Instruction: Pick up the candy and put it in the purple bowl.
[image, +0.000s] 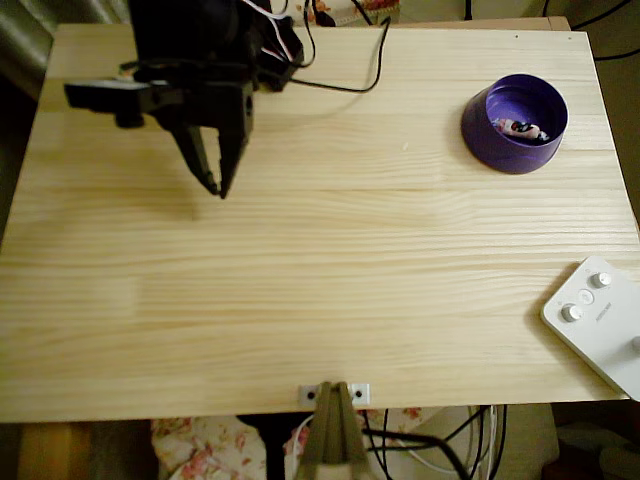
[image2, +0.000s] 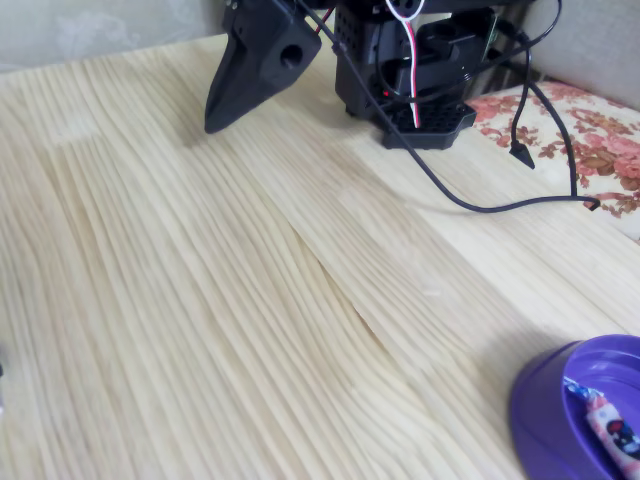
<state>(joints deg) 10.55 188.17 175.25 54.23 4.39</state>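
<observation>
1. In the overhead view a clamp (image: 330, 425) grips the near edge of the wooden table (image: 300, 290), well away from the purple bowl (image: 515, 122) and to its lower left.
2. A white device with round knobs (image: 600, 320) lies at the table's near right corner, below the purple bowl in that view and well apart from it.
3. The purple bowl stands upright near the far right edge of the table. In the fixed view (image2: 575, 415) it is cut off by the lower right corner of the picture.
4. The candy (image: 520, 129) lies inside the purple bowl on its lighter violet bottom. The fixed view shows its pale wrapper with dark markings (image2: 615, 430) against the inner wall.
5. The gripper (image: 215, 185) hangs far to the left of the purple bowl in the overhead view, tips pointing down toward the table. Its two black fingers meet at the points with only a thin gap higher up, so it is closed and holds nothing. In the fixed view (image2: 222, 122) its dark tip hovers over the far part of the table.
6. A black cable (image2: 480, 195) runs across the boards from the arm's base (image2: 415, 75), beyond the purple bowl.
</observation>
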